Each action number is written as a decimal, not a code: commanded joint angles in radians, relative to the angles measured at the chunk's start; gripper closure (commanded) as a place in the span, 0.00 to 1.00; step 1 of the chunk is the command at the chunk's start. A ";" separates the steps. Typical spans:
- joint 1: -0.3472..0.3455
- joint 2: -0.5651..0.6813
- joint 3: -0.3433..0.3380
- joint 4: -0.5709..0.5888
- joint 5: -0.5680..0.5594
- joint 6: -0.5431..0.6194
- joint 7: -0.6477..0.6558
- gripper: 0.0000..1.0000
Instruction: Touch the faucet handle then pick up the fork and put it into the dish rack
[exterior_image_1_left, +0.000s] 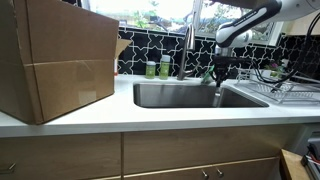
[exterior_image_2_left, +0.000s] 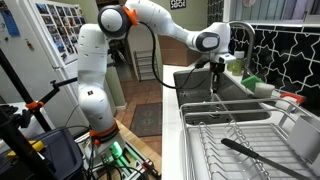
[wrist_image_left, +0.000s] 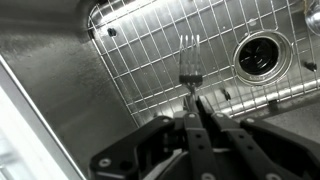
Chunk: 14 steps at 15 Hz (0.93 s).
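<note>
My gripper (wrist_image_left: 193, 106) is shut on the handle of the fork (wrist_image_left: 188, 62). The tines point away from the jaws, over the wire grid on the sink floor. In both exterior views the gripper (exterior_image_1_left: 218, 73) (exterior_image_2_left: 218, 63) hangs over the sink, with the fork (exterior_image_1_left: 216, 95) pointing down from it. The tall chrome faucet (exterior_image_1_left: 187, 48) stands behind the sink, left of the gripper. Its handle is too small to make out. The wire dish rack (exterior_image_1_left: 287, 93) (exterior_image_2_left: 240, 132) sits on the counter beside the sink, apart from the gripper.
A large cardboard box (exterior_image_1_left: 55, 60) stands on the counter at the sink's far side from the rack. Two green bottles (exterior_image_1_left: 158, 68) stand by the faucet. The steel sink (exterior_image_1_left: 170, 95) has a drain (wrist_image_left: 260, 55). A dark utensil (exterior_image_2_left: 255, 152) lies in the rack.
</note>
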 joint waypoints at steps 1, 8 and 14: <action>-0.024 -0.023 0.021 -0.016 -0.016 0.004 0.007 0.93; -0.025 -0.061 0.020 -0.056 -0.021 0.017 0.011 0.93; -0.021 -0.161 -0.011 -0.109 -0.111 0.022 0.102 0.94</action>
